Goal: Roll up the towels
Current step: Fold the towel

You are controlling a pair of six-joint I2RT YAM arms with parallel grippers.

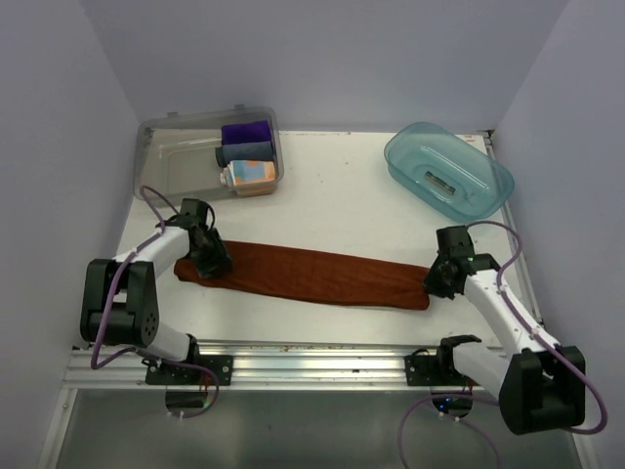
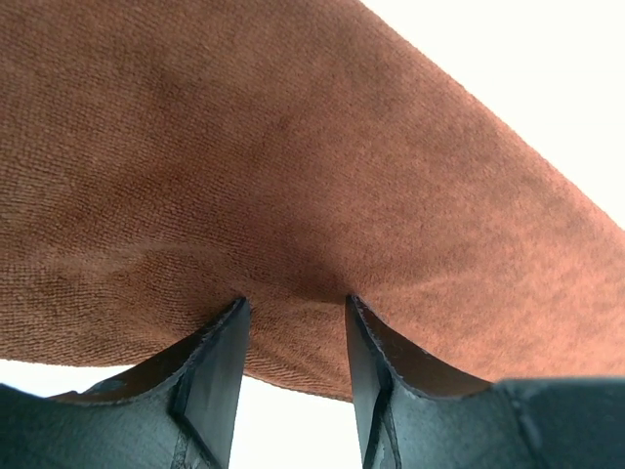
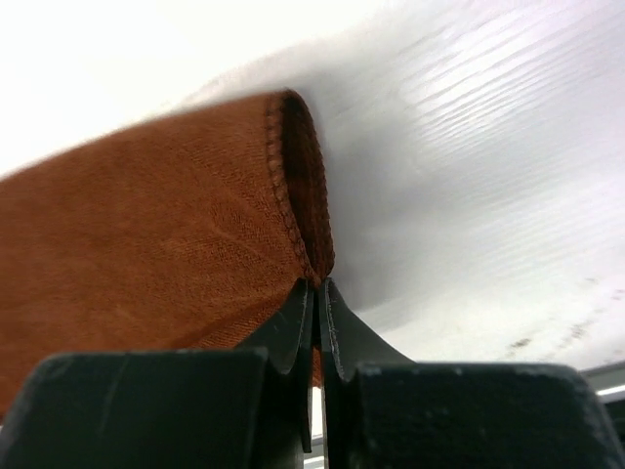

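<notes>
We judge the rust-brown towel [image 1: 312,277], folded long before the clear bin [image 1: 161,161], soft and limp: best held at its hem, where our right gripper [image 3: 314,285] pinches; left gripper [image 2: 295,301] fingers rest spread.

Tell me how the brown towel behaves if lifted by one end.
The rust-brown towel would likely droop: it lies limp and flat. Probably light, being thin cloth. Its terry nap should resist slipping in the right gripper.

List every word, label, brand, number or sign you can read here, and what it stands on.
None can be read.
A small mark inside the blue tub is too small to read.
The brown towel and clear bin show no text.
</notes>
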